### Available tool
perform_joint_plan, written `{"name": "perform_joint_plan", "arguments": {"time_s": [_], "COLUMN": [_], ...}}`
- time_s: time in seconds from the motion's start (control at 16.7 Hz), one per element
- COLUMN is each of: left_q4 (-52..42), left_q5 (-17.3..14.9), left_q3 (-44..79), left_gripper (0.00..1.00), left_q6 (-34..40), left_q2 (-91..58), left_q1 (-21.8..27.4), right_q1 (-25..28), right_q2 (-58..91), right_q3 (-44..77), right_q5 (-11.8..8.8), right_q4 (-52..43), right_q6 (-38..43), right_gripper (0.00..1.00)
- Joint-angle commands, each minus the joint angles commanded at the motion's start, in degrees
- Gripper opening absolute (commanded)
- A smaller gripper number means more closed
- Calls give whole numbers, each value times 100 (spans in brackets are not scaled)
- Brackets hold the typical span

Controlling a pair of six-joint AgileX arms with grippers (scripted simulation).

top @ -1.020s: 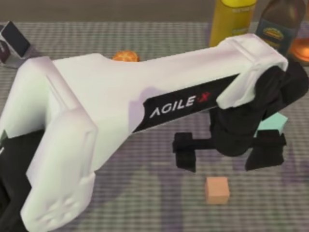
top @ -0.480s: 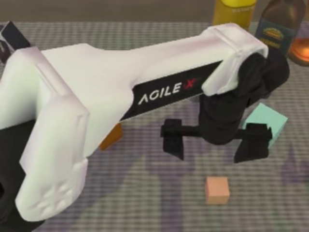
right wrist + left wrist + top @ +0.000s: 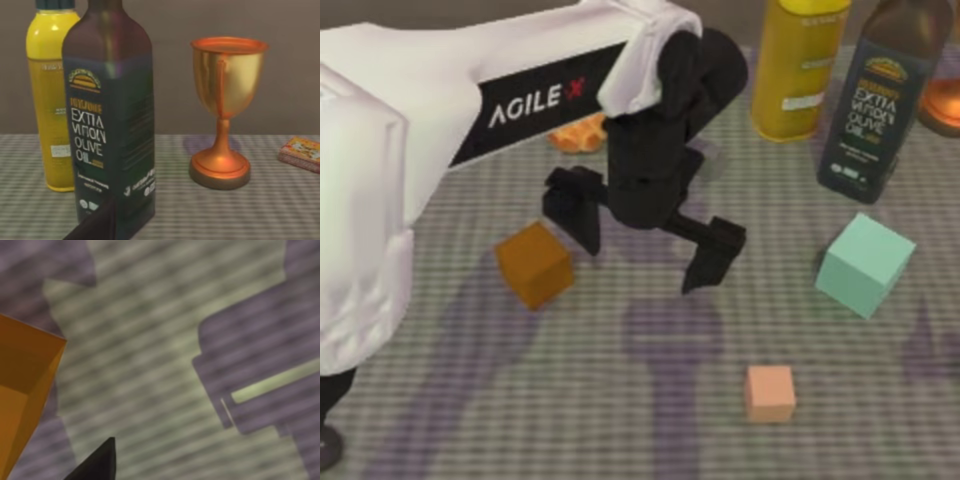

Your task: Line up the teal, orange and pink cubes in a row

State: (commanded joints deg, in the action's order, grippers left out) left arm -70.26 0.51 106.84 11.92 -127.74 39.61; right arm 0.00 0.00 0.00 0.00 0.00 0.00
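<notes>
My left gripper (image 3: pixel 642 235) hangs open over the middle of the table, nothing between its black fingers (image 3: pixel 570 205). The dark orange cube (image 3: pixel 533 263) lies just left of it, apart from the fingers; the left wrist view catches the orange cube (image 3: pixel 20 390) at its edge beside one fingertip (image 3: pixel 100 465). Toward the right sits the large teal cube (image 3: pixel 865 264). The small pink cube (image 3: pixel 769 392) rests near the front, right of centre. My right gripper (image 3: pixel 142 237) is outside the top view, parked and open, one finger (image 3: pixel 100 225) showing.
At the back stand a yellow bottle (image 3: pixel 800 65), a dark olive oil bottle (image 3: pixel 875 95) and a copper goblet (image 3: pixel 945 100). An orange-and-white bun (image 3: pixel 578 130) lies behind the left gripper. A small flat box (image 3: pixel 300 152) lies beyond the goblet.
My left arm has swung from beside the teal cube leftward and toward the back, staying open. The teal and orange cubes now show fully. No cube has moved.
</notes>
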Motion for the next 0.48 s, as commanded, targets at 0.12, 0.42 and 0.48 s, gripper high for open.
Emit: {"name": "perform_joint_plan", "arguments": {"time_s": [0.12,0.42,0.48], "left_q4": [60,259,299], "left_q5": [-30,-64,-65], "left_q3": [-216,-655,-711], "left_gripper": [100,100,100], "left_q6": [-1147,-3281,-3527], "left_q2": [95,385,440], "left_q1": [-421,-1316,-1440], "right_q1": [0,0,0], "right_q2": [0,0,0], "right_q3": [0,0,0], "right_q5": [0,0,0], "right_q4": [0,0,0], "right_q6": [0,0,0], "right_gripper": [100,100,100]}}
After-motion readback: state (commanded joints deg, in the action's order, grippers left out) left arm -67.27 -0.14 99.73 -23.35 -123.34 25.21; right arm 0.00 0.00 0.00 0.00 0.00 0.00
